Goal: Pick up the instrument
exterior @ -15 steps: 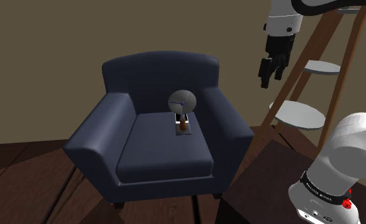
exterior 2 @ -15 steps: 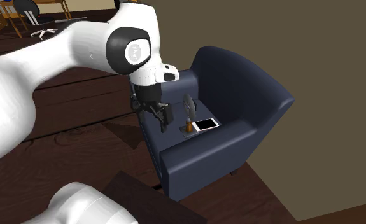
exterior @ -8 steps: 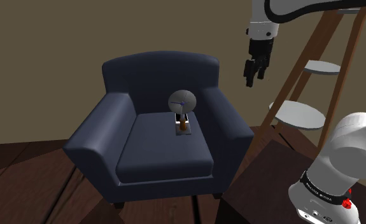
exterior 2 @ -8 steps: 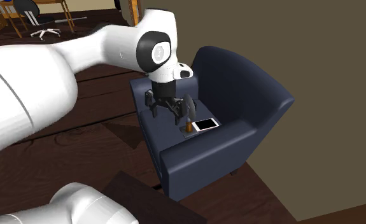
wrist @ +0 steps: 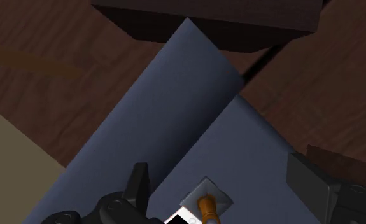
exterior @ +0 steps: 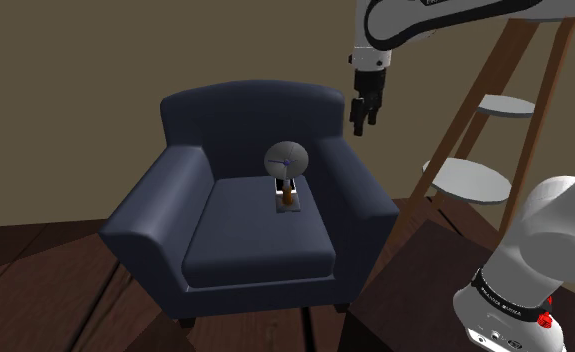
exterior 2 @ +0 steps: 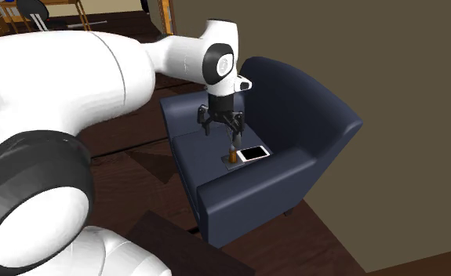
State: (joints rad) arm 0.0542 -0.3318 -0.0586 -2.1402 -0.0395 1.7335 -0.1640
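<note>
No word or number can be read for certain. A black band (exterior: 508, 297) around the white arm's lowest link (exterior: 535, 260), in the shoulder view, carries a line of small white lettering, too small to make out, with a small red mark just beside it. White lettering on the upper link's black band is cut by that view's top edge and cannot be read. In the second exterior view a dark round joint cap (exterior 2: 219, 61) bears a pale emblem, illegible. The small instrument with a round grey head and brown neck (exterior: 287, 163) shows thin blue lines forming no readable sign.
</note>
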